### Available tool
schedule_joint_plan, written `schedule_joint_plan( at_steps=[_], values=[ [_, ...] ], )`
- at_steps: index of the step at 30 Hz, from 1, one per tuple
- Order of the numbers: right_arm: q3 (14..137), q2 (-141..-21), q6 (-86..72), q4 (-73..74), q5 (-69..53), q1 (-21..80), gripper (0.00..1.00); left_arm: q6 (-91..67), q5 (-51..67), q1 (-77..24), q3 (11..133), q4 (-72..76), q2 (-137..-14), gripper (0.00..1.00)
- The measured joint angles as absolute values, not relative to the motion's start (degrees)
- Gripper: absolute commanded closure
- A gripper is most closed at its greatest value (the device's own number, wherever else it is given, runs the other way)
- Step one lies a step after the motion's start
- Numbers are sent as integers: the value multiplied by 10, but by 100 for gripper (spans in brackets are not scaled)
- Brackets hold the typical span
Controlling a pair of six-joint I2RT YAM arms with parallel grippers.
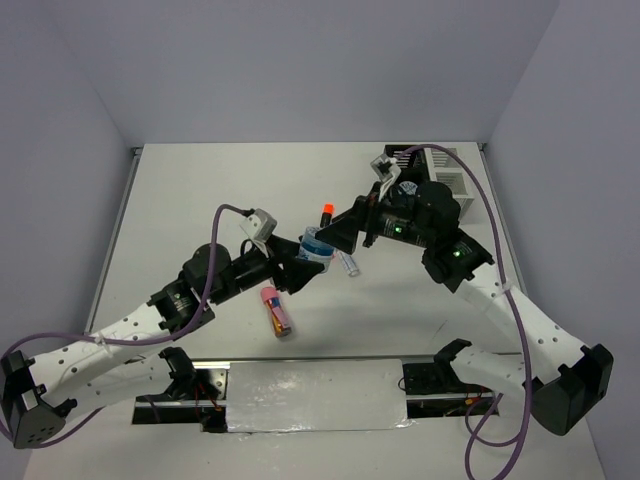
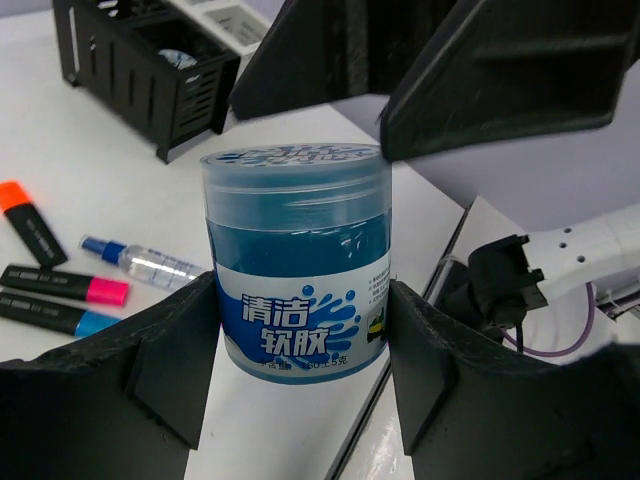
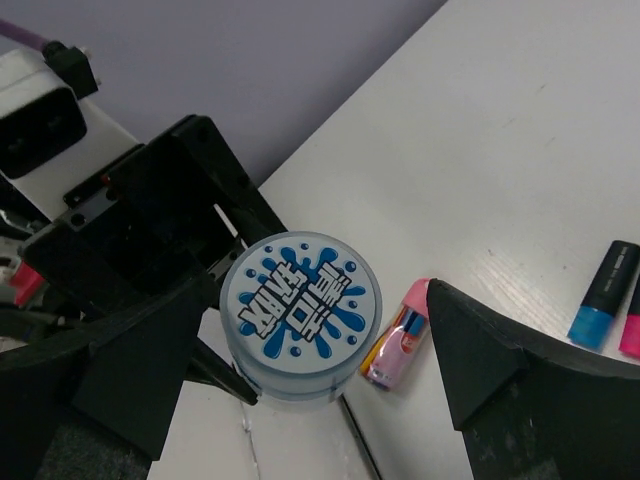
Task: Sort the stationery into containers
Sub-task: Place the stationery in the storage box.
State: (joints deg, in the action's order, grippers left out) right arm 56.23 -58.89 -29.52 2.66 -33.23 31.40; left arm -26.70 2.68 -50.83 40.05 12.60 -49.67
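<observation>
Blue jar (image 2: 295,265) clamped in left gripper (image 2: 300,335); right gripper (image 3: 310,340), jaws apart, should centre over it before closing.

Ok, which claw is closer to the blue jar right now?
Left. The left claw grips the blue jar by its sides; the right claw hangs open above its lid.

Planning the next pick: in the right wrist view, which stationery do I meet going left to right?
blue jar → pink-capped tube → blue-ended marker → pink-ended marker, cut off by the right edge of the picture.
</observation>
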Motion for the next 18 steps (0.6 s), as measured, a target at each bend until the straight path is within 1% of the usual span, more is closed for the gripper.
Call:
schedule_joint_plan(
  at_steps=[7, 10, 13, 14, 15, 16, 17, 18],
  values=[
    [558, -595, -290, 25, -349, 329, 2, -255, 56, -508, 401, 156, -500, 100],
    [550, -595, -291, 25, -367, 329, 11, -253, 62, -508, 401, 160, -504, 100],
    [548, -596, -291, 26, -378, 329, 16, -252, 66, -508, 401, 159, -508, 100],
    [548, -597, -291, 27, -381, 329, 21, -251, 66, -508, 401, 160, -508, 100],
    [548, -599, -291, 26, -384, 329, 37, -250, 65, -508, 401, 159, -508, 100],
    [548, -600, -291, 24, -390, 329, 47, -245, 65, -508, 401, 156, -508, 100],
    [548, -601, -289, 25, -389, 329, 78, -243, 66, -508, 400, 156, -509, 96],
    [548, -602, -289, 25, -392, 329, 91, -242, 66, -508, 400, 155, -510, 89]
  ],
)
